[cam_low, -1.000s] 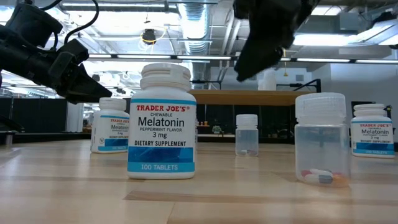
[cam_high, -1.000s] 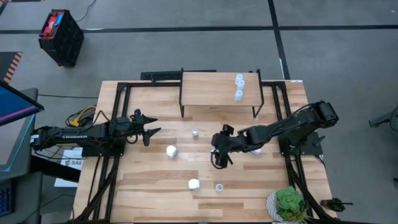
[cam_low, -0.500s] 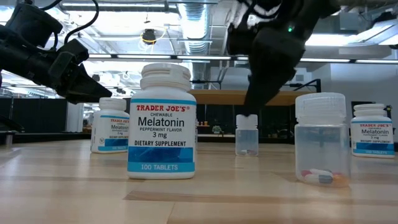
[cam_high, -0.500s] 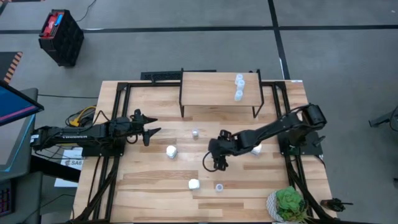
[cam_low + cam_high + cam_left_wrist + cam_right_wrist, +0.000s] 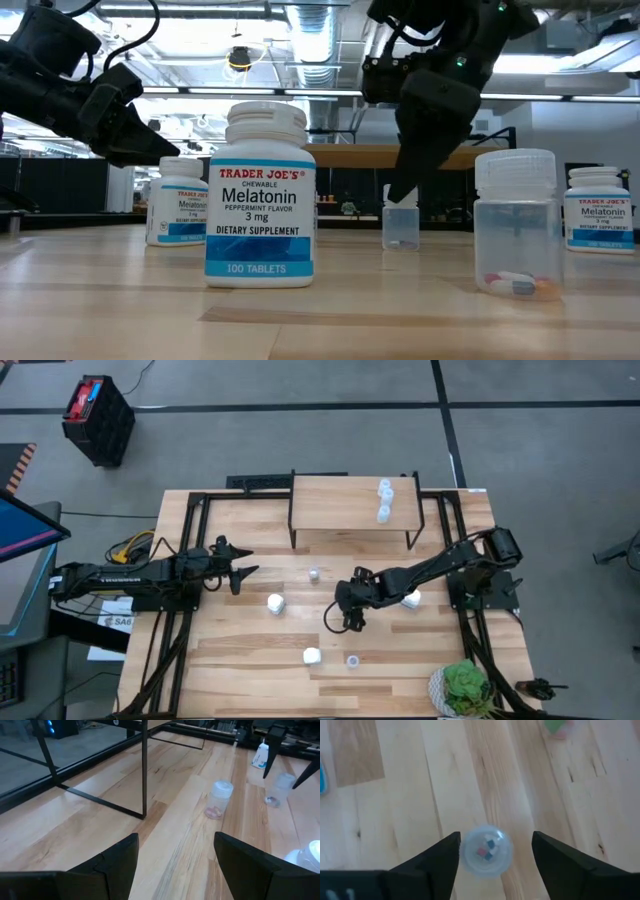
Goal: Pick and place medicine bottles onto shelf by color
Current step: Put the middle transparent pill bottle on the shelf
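My right gripper: fingers spread, straddling small translucent pale-capped pill bottle (untouched). Nearby: white labelled melatonin bottle, larger clear bottle. Left gripper open, idle.

Left gripper hung low over the wooden tabletop, its two dark fingers spread apart with nothing between them. Ahead stood a small clear bottle with pinkish contents, upright, near a thin black shelf leg; farther off a second clear bottle sat between the dark fingertips of the other arm, contact not discernible. A white labelled bottle stood beyond that, and part of a white bottle showed at the frame edge just beside the near finger.
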`<state>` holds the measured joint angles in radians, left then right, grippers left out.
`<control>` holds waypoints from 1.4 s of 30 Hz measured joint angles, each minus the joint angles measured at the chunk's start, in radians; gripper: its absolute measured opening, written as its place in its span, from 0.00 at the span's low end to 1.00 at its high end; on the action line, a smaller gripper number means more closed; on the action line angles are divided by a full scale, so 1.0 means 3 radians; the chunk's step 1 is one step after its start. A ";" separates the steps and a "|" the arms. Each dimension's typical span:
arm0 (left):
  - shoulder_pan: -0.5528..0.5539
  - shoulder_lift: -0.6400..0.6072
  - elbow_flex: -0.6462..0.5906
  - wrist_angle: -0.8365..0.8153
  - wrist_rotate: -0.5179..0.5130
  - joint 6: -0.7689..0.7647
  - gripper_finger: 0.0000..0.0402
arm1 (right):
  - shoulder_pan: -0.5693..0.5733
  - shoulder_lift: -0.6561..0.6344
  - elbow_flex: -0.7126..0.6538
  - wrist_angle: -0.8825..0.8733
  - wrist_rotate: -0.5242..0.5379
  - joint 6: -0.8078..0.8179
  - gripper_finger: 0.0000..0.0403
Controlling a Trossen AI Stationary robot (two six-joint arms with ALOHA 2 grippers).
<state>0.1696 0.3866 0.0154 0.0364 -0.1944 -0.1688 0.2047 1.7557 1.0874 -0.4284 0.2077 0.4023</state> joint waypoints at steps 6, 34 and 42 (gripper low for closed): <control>0.0000 0.0000 0.0000 -0.0001 0.0000 0.0000 0.62 | -0.0001 0.0000 0.0000 -0.0007 0.0000 -0.0001 0.56; 0.0000 -0.0001 0.0000 0.0000 0.0001 0.0003 0.62 | -0.1026 -0.0159 0.2258 -0.1555 0.0713 -0.0713 0.32; 0.0000 -0.0001 0.0000 0.0000 0.0001 0.0003 0.62 | -0.1776 -0.0119 0.2344 -0.1677 0.0684 -0.0634 0.35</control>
<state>0.1696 0.3862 0.0154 0.0364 -0.1940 -0.1680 -0.3281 1.7201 1.7907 -0.9316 0.4130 0.2120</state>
